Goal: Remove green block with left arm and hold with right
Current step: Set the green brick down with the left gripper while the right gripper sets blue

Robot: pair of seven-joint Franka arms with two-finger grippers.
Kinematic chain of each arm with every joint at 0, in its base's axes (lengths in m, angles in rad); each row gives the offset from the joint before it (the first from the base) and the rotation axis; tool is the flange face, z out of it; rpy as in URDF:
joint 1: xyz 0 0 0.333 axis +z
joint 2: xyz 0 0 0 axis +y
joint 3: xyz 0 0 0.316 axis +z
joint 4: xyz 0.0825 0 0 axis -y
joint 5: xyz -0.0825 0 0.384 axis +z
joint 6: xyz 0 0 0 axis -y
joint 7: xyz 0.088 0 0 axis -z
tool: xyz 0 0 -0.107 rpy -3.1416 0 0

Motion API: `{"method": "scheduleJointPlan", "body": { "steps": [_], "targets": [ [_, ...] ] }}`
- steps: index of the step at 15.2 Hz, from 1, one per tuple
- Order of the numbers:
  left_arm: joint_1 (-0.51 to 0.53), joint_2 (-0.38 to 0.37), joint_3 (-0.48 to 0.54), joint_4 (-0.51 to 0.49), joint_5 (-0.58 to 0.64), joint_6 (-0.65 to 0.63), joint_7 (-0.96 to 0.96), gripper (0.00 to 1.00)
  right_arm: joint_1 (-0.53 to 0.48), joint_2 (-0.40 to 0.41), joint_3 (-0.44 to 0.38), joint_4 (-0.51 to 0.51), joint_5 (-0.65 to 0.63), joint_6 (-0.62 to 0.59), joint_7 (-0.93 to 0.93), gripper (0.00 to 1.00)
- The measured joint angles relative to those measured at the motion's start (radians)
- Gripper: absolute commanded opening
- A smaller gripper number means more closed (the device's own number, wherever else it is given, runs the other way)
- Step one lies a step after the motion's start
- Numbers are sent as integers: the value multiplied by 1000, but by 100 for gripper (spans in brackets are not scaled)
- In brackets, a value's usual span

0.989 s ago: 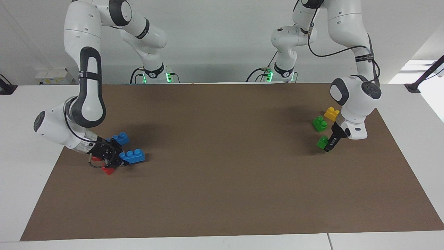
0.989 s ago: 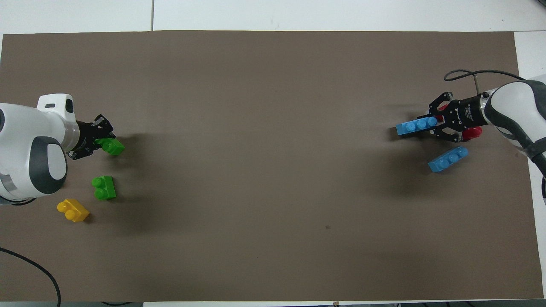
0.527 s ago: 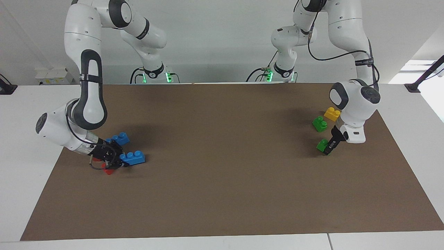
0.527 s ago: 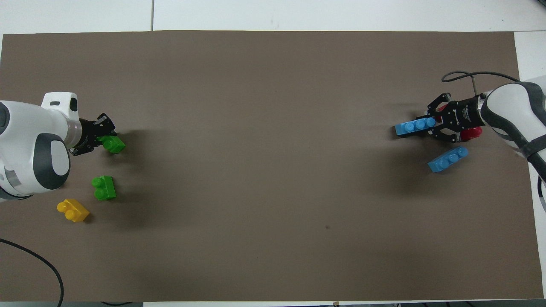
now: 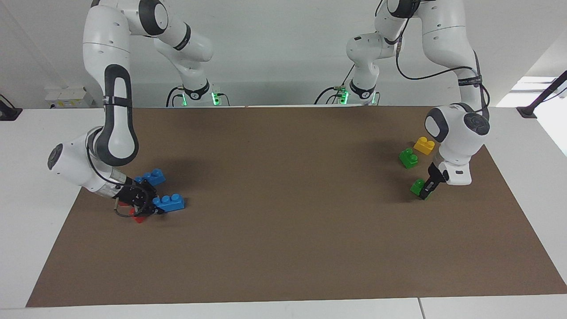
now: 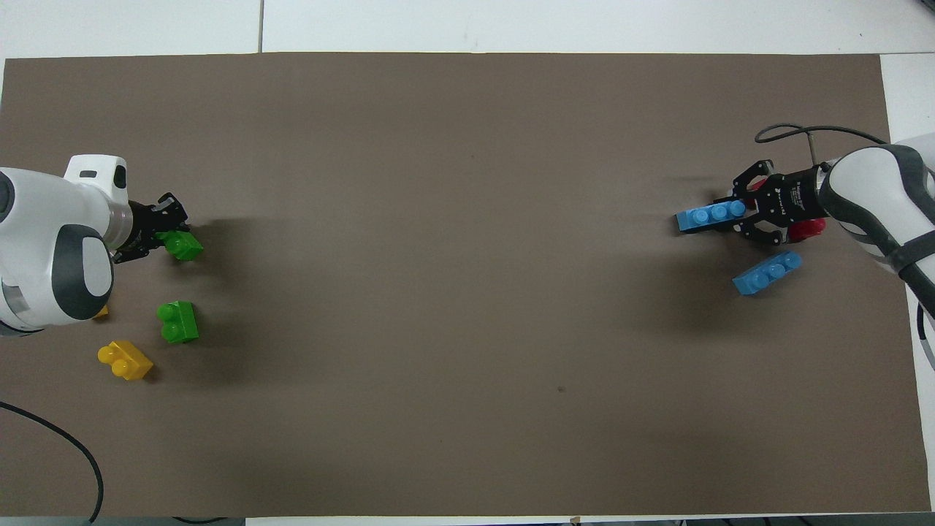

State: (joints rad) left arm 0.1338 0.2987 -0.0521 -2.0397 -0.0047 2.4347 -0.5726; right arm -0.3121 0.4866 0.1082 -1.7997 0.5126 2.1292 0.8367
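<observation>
Facing view shows me the left gripper (image 5: pixel 424 191) low at the left arm's end of the brown mat (image 5: pixel 283 248), its dark fingers closed on the small bright green plastic two-stud brick (image 5: pixel 417 186). Compared with a second ago, that green block has shifted a little further toward the left arm's edge of the mat, carried or dragged along with the gripper; I cannot tell whether it is lifted clear or still sliding on the surface. In the overhead view the same brick (image 6: pixel 182 245) sits at the gripper's tips, farther from the robots than the second loose green two-stud brick (image 6: pixel 177 321) and the yellow two-stud brick (image 6: pixel 125 360), which have not moved.

At the other end, the right gripper (image 5: pixel 148 208) is starting to let go of a blue three-stud brick (image 5: pixel 169 203), with a red piece (image 5: pixel 138 217) partly hidden beneath it and another blue three-stud brick (image 5: pixel 151 177) just beside it, nearer the robots.

I judge the set-down is under way: the left arm has its block, and the right arm is starting to release its brick.
</observation>
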Motion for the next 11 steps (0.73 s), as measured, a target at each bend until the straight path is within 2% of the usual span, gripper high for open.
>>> {"method": "scheduleJointPlan", "body": {
  "steps": [2,3,4,8,11],
  "targets": [
    [0,0,0,1,0,-1,-2,0,0,0,0,2,0,0,0,74],
    [0,1,0,1,0,-1,-2,20,0,-2,0,6,0,0,0,74],
    [0,1,0,1,0,-1,-2,99,0,-7,1,14,0,-2,0,76],
    [4,13,0,1,1,-8,0,100,1,-65,2,58,-1,-59,34,79],
    [8,13,1,7,1,-23,0,100,5,-121,6,99,-52,-122,84,84]
  ]
}}
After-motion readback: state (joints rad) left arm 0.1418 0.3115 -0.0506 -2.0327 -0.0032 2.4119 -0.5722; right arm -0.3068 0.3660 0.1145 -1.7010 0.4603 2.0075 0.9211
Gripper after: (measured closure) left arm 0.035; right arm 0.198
